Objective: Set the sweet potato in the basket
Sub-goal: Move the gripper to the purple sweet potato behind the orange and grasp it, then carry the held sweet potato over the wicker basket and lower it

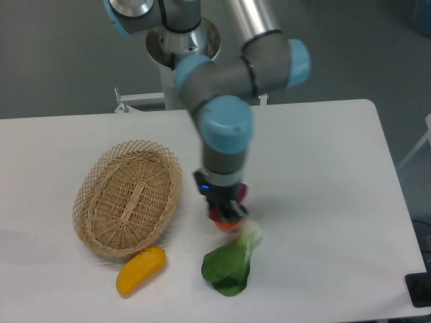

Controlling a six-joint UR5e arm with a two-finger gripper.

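Observation:
The sweet potato (214, 216) shows only as small reddish-purple patches on either side of my gripper (226, 212), well above the table right of the basket. The gripper points down and stands around the sweet potato, covering most of it. Its fingers are hidden by the gripper body, so I cannot tell whether they are open or closed on it. The basket (82, 202), an oval tan wicker one with a looped rim, lies empty at the left, about a hand's width from the gripper.
A round orange fruit (229, 226) peeks out just below the gripper. A green leafy vegetable (231, 266) lies in front of it. A yellow-orange oblong vegetable (140, 270) lies against the basket's front edge. The arm's base stands at the back.

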